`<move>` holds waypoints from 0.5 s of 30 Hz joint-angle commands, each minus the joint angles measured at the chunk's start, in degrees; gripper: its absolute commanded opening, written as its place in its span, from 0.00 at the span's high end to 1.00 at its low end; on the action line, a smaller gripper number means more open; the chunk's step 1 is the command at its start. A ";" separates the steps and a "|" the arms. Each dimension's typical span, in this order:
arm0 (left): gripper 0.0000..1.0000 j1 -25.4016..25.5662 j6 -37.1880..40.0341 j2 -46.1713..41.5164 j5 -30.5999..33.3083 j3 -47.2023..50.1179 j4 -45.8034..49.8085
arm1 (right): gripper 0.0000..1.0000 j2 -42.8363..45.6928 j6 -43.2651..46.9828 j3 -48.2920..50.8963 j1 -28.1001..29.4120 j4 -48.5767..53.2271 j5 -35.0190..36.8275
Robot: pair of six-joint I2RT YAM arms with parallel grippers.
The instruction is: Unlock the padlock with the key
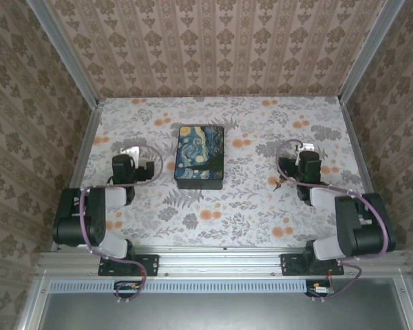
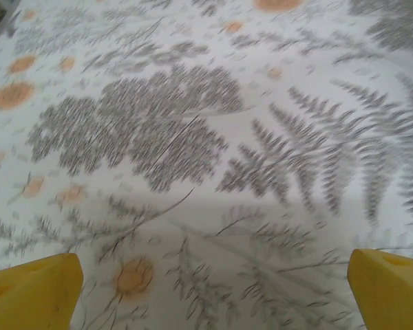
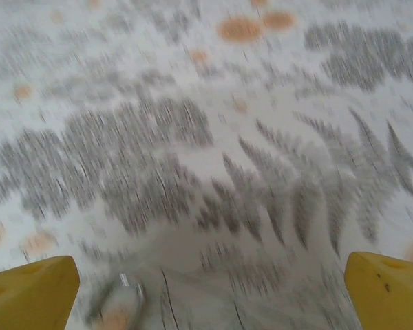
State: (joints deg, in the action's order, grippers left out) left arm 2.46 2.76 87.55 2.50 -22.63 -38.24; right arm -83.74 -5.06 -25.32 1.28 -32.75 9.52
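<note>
**A:** Fingers status?

**B:** My left fingers are spread wide with nothing between them, only the printed cloth below. My right fingers are the same: wide apart and holding nothing.

**A:** Padlock?

**B:** I think the padlock is a small grey-silver blob low in the right wrist view. It lies on the cloth just inside the finger at the frame's left edge, beside an orange flower. It's free of my fingers, but too blurred for me to be sure of it.

**A:** Key?

**B:** I think the key is a tiny dark brownish speck in the top view. It sits on the tabletop just left of my right arm, next to an orange flower. It's too small to confirm.

**A:** Anything else?

**B:** A black box with a starry-night lid sits mid-tabletop between my two arms, well apart from both. My left arm is folded near its base.
</note>
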 commanded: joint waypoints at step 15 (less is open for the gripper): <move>0.00 1.04 2.16 0.65 2.33 1.07 -14.09 | 0.00 -4.11 2.42 2.13 -0.40 -16.64 -4.34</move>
State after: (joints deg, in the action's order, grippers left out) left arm 3.36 3.84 89.10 7.86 -21.15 -51.90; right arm -87.74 -3.14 -23.14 1.10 -47.22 5.98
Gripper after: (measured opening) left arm 0.997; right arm 0.999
